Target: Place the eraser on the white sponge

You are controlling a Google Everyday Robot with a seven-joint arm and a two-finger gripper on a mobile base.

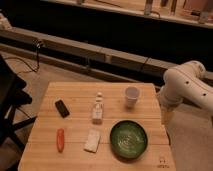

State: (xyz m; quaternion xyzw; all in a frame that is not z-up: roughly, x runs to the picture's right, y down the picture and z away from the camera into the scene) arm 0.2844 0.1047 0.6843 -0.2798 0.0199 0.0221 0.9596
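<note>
The eraser, a small black block, lies on the left part of the wooden table. The white sponge, a flat off-white pad, lies near the table's front, to the right of and nearer than the eraser. My gripper hangs at the end of the white arm just off the table's right edge, far from both the eraser and the sponge. It holds nothing that I can see.
An orange carrot-shaped object lies left of the sponge. A small clear bottle stands at the table's middle, a white cup behind right, a green bowl right of the sponge. A dark chair stands at left.
</note>
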